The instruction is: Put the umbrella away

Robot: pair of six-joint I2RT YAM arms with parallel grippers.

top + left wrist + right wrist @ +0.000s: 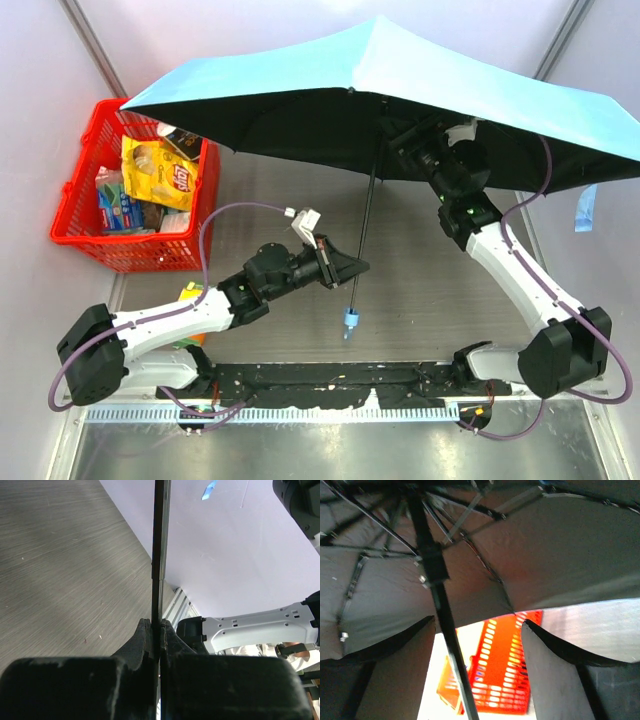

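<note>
Starting at the left edge, a red basket [100, 215] sits by the wall with snack packets [158, 170] piled inside. Beside it the left arm reaches across the grey table [450, 300]; the left gripper [345, 268] is clamped on the thin black shaft [365, 215] of the umbrella [400, 70]. The wrist view confirms it: the gripper [160, 625] has both fingers [145, 640] pressed flat to the shaft [161, 555], no gap showing.

The umbrella is fully open and held up off the table; its sky-blue canopy [480, 85] spreads across the top of the overhead view, black on the underside. Its long axis runs steep in that view; the hub sits up under the canopy and the handle end [352, 305] points down toward the near edge, leaning a little left. A small blue strap [350, 320] dangles off that end, just below the left gripper.

Moving right, the right arm rises under the canopy; the right gripper [405, 140] is tucked in the shade beside the hub. Its own camera shows the jaws spread wide; the shaft [451, 660] passes between the fingers [395, 680], nearer the left-hand one, and whether it touches I cannot tell. Ribs [470, 545] fan out overhead; the red basket [505, 680] glows through the gap. Far right, a scrap of blue tape [585, 205] is on the wall.
</note>
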